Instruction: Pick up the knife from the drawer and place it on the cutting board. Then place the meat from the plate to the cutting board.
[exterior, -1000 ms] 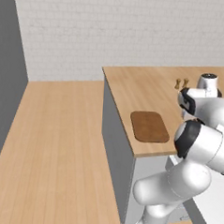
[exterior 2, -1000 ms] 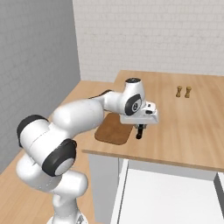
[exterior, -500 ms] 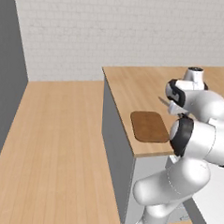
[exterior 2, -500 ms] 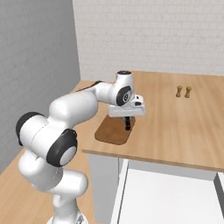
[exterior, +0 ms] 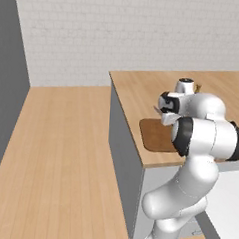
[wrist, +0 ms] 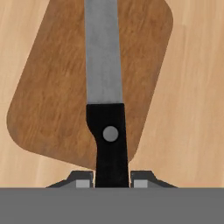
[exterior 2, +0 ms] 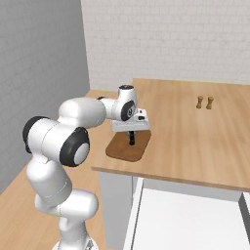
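Observation:
My gripper (wrist: 111, 181) is shut on the black handle of the knife (wrist: 109, 140). The thin grey blade runs up the hand view, across the dark-brown cutting board (wrist: 52, 96) below it. In the right base view the gripper (exterior 2: 131, 138) hangs just above the cutting board (exterior 2: 122, 150), near the counter's front left corner. From the left base camera the cutting board (exterior: 153, 136) lies partly behind my arm. The white drawer (exterior 2: 190, 219) stands pulled out below the counter's front edge. The meat and the plate are out of view.
Two small brown shakers (exterior 2: 204, 102) stand far back on the tan countertop (exterior 2: 195, 132). The counter's left edge (exterior: 122, 116) drops to the wooden floor close beside the board. A white brick wall runs behind.
My arm has swung left across the counter with the knife and come down over the cutting board. The knife has stayed in the gripper.

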